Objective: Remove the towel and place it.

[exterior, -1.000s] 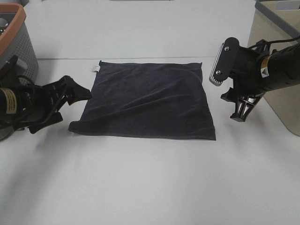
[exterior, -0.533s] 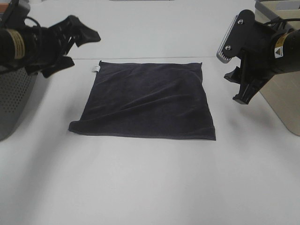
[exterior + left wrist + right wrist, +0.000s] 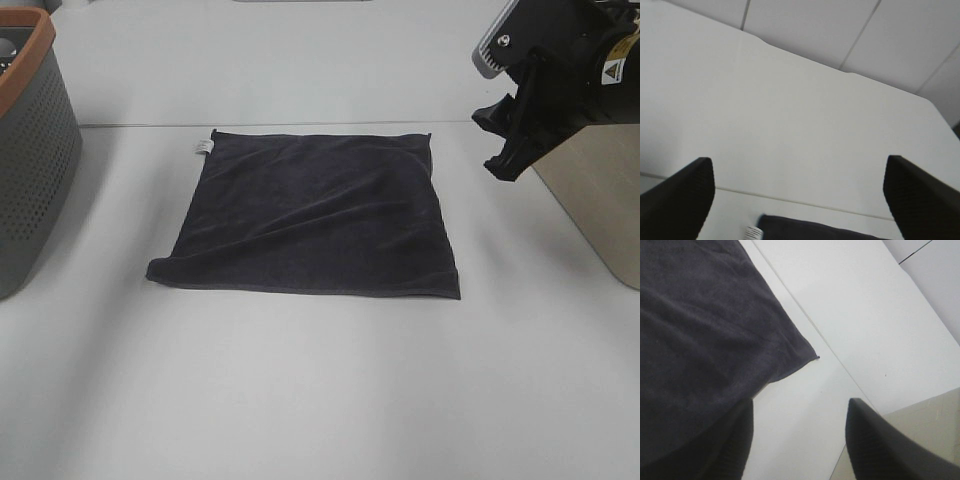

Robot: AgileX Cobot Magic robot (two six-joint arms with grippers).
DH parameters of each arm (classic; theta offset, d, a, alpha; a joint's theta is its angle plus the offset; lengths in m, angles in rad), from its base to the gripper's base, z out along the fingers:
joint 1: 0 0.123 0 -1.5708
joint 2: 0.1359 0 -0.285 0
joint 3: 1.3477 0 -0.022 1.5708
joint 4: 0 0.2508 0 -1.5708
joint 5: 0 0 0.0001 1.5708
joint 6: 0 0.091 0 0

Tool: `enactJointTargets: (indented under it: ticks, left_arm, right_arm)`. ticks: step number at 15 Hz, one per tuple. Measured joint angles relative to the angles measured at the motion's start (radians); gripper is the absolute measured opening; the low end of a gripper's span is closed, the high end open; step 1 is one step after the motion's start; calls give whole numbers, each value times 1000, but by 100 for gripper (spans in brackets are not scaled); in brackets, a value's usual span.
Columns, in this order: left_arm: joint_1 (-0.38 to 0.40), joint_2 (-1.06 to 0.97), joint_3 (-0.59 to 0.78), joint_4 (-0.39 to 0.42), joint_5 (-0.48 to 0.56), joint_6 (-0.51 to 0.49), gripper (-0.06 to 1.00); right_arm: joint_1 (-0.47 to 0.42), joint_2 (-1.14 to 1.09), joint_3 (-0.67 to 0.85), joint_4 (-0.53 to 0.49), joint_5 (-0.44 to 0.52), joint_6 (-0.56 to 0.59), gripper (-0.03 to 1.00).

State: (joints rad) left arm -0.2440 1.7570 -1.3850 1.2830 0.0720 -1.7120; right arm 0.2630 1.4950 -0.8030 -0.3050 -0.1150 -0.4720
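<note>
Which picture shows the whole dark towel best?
The exterior high view: the towel lies flat there, all four corners visible. The right wrist view shows only one corner part; the left wrist view only an edge strip with the white tag.

The right arm [image 3: 570, 70] is matte black, with a ribbed silver plate, one screw and a yellow warning label; both grippers' fingers [image 3: 680, 195] are black.

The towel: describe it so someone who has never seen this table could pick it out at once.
On the white table, between a grey perforated basket at the left edge and a beige bin at the right, the towel lies spread flat. It is the only dark cloth, near-black navy, with a small white tag at one far corner.
</note>
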Motion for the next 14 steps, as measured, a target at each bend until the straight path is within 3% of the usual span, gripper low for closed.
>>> enactJointTargets:
  ticks: [1, 3, 5, 7, 8, 9, 10, 12, 14]
  left_arm:
    - [0, 0, -29, -12, 81, 82, 85]
    - [0, 0, -73, -135, 208, 271, 84]
    - [2, 0, -153, -422, 338, 649, 83]
    - [24, 0, -247, -741, 433, 1044, 83]
    - [65, 0, -341, -924, 565, 1255, 83]
    - [76, 0, -364, -954, 604, 1292, 83]
    - [96, 0, -406, -1003, 681, 1347, 83]
    - [139, 0, -486, -1090, 845, 1434, 83]
    - [174, -2, -546, -1176, 961, 1524, 83]
  right_arm:
    - [0, 0, 0, 30, -25, 0, 56]
    - [0, 0, 0, 95, -59, 0, 56]
    - [0, 0, -2, 213, -89, 0, 56]
    - [0, 0, -60, 421, -80, 0, 55]
    - [0, 0, -191, 635, 24, -2, 54]
    - [0, 0, -232, 657, 73, -4, 53]
    - [0, 6, -321, 688, 184, -6, 53]
    - [-12, 39, -490, 691, 399, 59, 53]
    - [-33, 97, -670, 604, 631, 193, 53]
